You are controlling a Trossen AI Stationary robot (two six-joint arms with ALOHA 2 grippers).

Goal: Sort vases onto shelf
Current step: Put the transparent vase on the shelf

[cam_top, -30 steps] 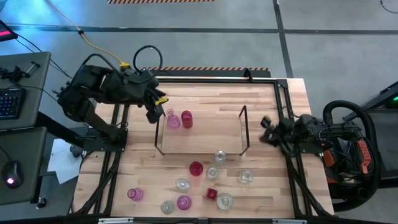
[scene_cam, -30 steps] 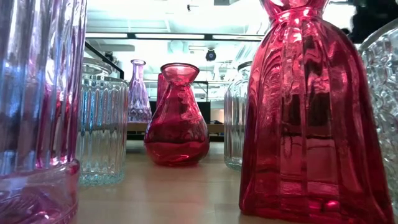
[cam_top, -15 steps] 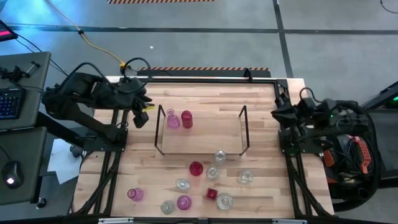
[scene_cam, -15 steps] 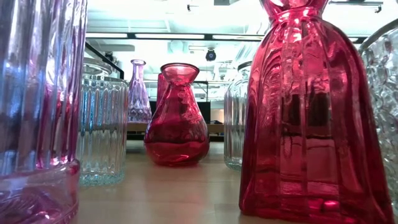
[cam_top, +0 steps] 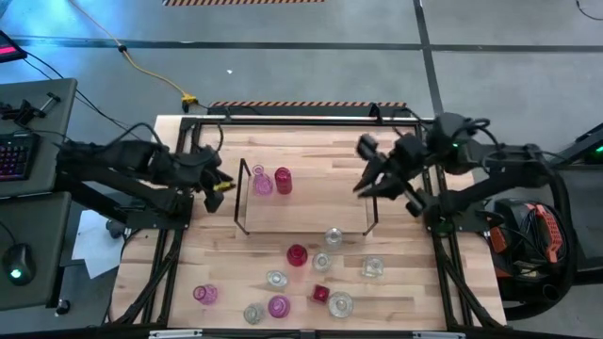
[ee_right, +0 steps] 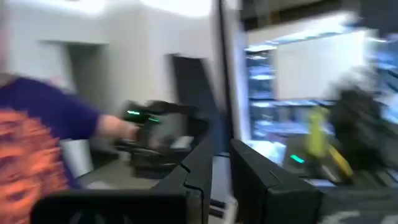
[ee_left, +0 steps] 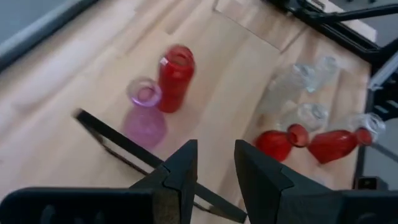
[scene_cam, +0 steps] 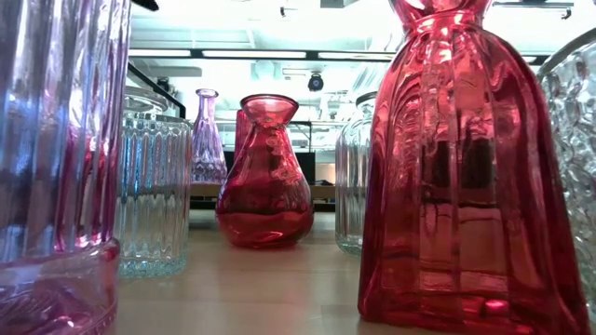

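vases point(cam_top: 298, 255): small glass, light, rigid, slick, breakable; grab at the neck. two sit at the shelf point(cam_top: 311, 209) 10 o'clock. left gripper point(ee_left: 215, 168) and right gripper point(ee_right: 221, 163) fingers slightly apart, empty.

This is a robotics lab or test workshop, not a home. A butcher-block wooden table point(cam_top: 396, 282) stands on a grey concrete floor point(cam_top: 311, 56) marked with black-and-orange hazard tape point(cam_top: 306, 104), and a yellow cable point(cam_top: 151, 71) trails across it. To the left sits a desk with a keyboard point(cam_top: 11, 155) and a mouse point(cam_top: 13, 275). The low view looks into a large hall with long ceiling strip lights point(scene_cam: 270, 54) and shelving far behind.
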